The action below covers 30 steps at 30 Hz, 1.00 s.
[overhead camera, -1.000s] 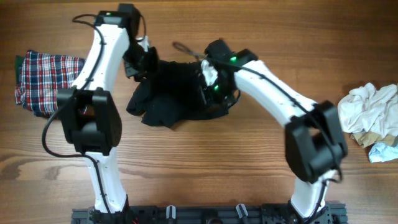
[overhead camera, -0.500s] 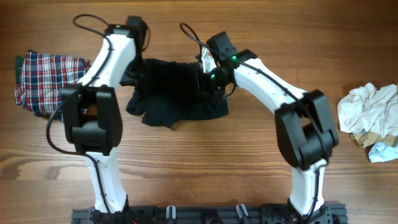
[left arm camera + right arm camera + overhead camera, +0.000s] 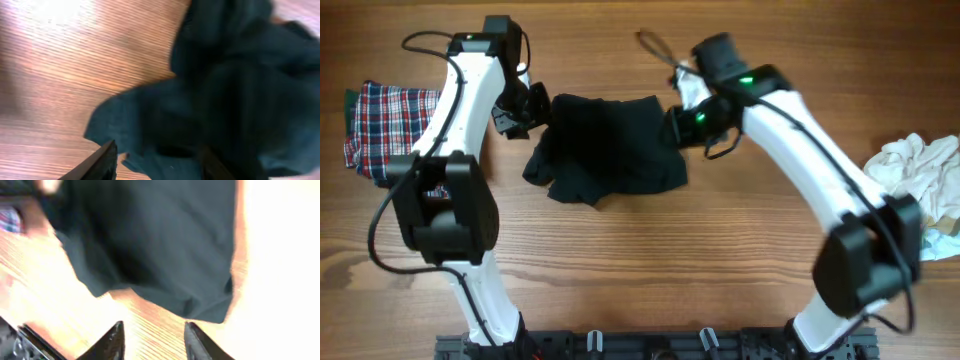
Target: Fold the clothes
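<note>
Crumpled black shirt (image 3: 610, 150) near wooden table's (image 3: 720, 260) middle; left gripper (image 3: 157, 150), right gripper (image 3: 154, 326) flank it, both spread, empty. Red plaid cloth (image 3: 390, 125) at left edge, white cloth heap (image 3: 910, 175) at right edge.

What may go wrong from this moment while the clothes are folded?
The black shirt lies bunched, one corner crumpled, so a fold now would likely trap wrinkles. The plaid garment lies close beside the left arm; a swing of that arm might drag it.
</note>
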Available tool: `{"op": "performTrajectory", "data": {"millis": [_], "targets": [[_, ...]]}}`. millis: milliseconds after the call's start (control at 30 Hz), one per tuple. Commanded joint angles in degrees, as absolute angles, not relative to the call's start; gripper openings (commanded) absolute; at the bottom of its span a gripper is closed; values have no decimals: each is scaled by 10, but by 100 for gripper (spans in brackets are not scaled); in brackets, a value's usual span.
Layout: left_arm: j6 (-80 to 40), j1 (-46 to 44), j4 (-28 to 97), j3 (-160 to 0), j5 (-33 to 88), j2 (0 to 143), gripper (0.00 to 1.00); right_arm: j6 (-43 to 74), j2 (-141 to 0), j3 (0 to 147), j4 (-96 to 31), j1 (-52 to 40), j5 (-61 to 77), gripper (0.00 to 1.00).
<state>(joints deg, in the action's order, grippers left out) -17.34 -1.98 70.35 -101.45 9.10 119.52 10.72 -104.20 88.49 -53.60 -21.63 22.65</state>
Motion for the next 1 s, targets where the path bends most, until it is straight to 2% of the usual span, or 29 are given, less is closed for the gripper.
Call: {"op": "performTrajectory", "data": {"millis": [0, 67, 133, 200, 333, 400, 433, 467, 533, 600, 667, 700, 767, 900, 967], "targets": [[-185, -34, 667, -1004, 137, 1191, 59, 91, -1064, 885, -522, -199, 224, 82], [-185, -44, 666, -1004, 138, 1190, 64, 88, -1093, 885, -510, -199, 200, 97], [-185, -49, 661, -1004, 176, 1190, 65, 18, -1130, 885, -472, -198, 210, 98], [-184, -61, 653, -1004, 203, 1190, 66, -1, -1168, 885, -435, -197, 212, 97], [-185, -133, 647, -1002, 133, 1191, 59, -1, -1217, 885, -394, -194, 241, 92], [-207, -156, 633, -985, 122, 1191, 47, -1, -1237, 885, -382, -194, 305, 86], [-242, -165, 631, -966, 96, 1192, 33, -1, -1252, 885, -374, -194, 356, 84], [-278, -169, 626, -944, 72, 1193, 26, 0, -1263, 885, -369, -195, 382, 83], [-308, -166, 603, -898, 65, 1193, 18, -1, -1277, 885, -366, -195, 425, 80], [-309, -162, 589, -866, 65, 1193, 17, -34, -1277, 885, -368, -195, 488, 71], [-309, -162, 583, -848, 54, 1193, 18, -30, -1277, 885, -369, -195, 493, 49], [-309, -162, 578, -842, 48, 1193, 18, -26, -1277, 885, -369, -194, 489, 31], [-309, -162, 570, -838, 48, 1193, 19, 13, -1277, 885, -377, -190, 432, 5], [-307, -163, 561, -838, 52, 1193, 20, 28, -1263, 885, -428, -169, 355, 4], [-307, -163, 561, -838, 74, 1193, 27, 50, -1234, 885, -465, -150, 289, 4]]}}
